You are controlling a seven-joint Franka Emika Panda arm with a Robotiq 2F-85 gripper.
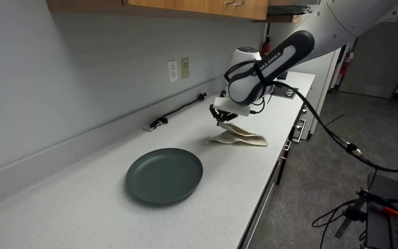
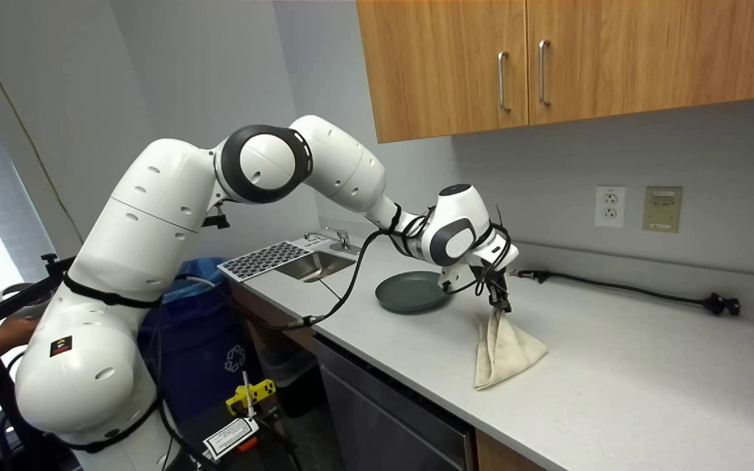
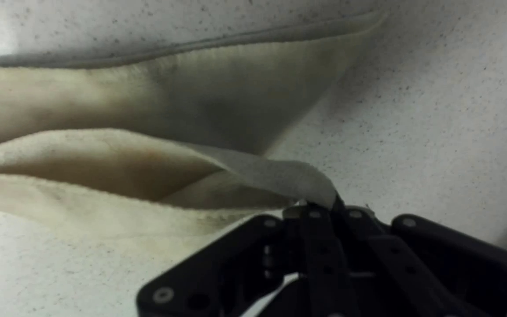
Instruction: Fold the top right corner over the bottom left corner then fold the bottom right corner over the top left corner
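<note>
The cream-white cloth [image 1: 237, 139] lies bunched and partly folded on the white counter; it also shows in an exterior view [image 2: 508, 353]. My gripper [image 1: 219, 122] is shut on one part of the cloth and holds it raised above the counter; the gripper also shows in an exterior view [image 2: 501, 307]. In the wrist view the fingertips [image 3: 333, 206] pinch a raised, curling end of the cloth [image 3: 236, 92]. The other part of the cloth rests on the counter with a pointed corner at the upper right. I cannot tell which corner is held.
A round dark green plate [image 1: 164, 176] lies on the counter near the cloth, also in an exterior view [image 2: 412, 292]. A black rod with clamps [image 1: 181, 108] lies along the wall. A sink [image 2: 315, 265] is at the far end. Wooden cabinets [image 2: 442, 65] hang above.
</note>
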